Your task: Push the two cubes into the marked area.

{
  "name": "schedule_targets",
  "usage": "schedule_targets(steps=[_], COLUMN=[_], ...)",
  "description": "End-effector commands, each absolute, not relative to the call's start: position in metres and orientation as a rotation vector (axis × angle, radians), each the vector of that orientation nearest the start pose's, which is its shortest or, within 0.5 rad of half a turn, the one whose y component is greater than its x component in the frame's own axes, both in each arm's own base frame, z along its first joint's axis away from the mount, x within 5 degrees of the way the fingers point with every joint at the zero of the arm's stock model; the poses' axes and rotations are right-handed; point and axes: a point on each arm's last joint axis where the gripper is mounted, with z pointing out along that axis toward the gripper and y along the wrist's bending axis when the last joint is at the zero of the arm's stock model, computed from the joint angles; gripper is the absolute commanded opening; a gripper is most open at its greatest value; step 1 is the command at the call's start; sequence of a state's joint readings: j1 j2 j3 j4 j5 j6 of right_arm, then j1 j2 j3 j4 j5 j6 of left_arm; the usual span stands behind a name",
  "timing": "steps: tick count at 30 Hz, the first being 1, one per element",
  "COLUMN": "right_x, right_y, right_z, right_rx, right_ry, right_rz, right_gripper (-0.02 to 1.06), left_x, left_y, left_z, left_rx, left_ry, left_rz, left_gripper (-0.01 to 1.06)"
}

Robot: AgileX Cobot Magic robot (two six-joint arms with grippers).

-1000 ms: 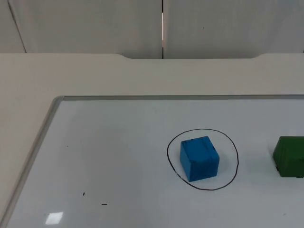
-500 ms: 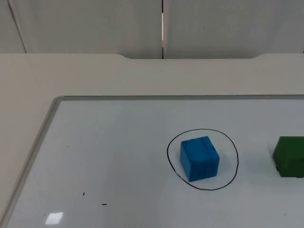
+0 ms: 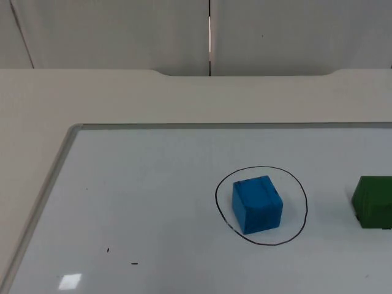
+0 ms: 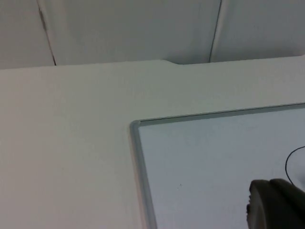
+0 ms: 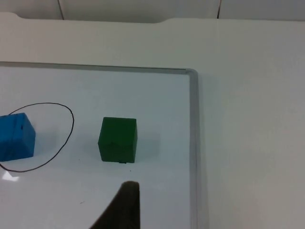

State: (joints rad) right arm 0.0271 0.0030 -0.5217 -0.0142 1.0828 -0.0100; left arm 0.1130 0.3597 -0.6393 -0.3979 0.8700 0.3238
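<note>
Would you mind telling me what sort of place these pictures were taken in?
Probably a robot test bench: a framed whiteboard lies flat on a white table before a grey partition wall, with a hand-drawn circle around a blue cube and a green cube outside it.

White table [image 3: 122, 98] runs back to a grey partition wall [image 3: 110, 30], whose panels meet at a vertical seam [image 3: 209, 37]. A whiteboard [image 3: 141, 196] with a grey metal frame lies flat on the table. A bright glare patch [image 3: 69, 281] sits on the board near its front edge.
</note>
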Motion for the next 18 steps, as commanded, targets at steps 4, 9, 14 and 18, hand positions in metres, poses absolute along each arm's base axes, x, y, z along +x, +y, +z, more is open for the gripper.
schedule_targets(steps=[4, 9, 14, 18], right_x=[-0.007, 0.004, 0.027, 0.054], right_y=[0.001, 0.001, 0.001, 0.002], right_z=[0.280, 0.292, 0.315, 0.333], right_rx=[-0.091, -0.091, -0.092, -0.098], right_ry=[2.041, 2.057, 2.046, 2.095], right_rz=[-0.011, -0.010, -0.015, -0.017], right_gripper=[1.05, 1.05, 1.05, 1.05], left_x=[0.045, 0.041, 0.043, 0.046], left_y=[-0.013, -0.013, -0.013, -0.012], left_z=[0.325, 0.326, 0.317, 0.310], left_rx=[0.034, 0.032, 0.030, 0.022], left_ry=[2.039, 2.023, 2.053, 2.057], left_rz=[-0.109, -0.112, -0.112, -0.109], left_gripper=[0.00, 0.00, 0.00, 0.00])
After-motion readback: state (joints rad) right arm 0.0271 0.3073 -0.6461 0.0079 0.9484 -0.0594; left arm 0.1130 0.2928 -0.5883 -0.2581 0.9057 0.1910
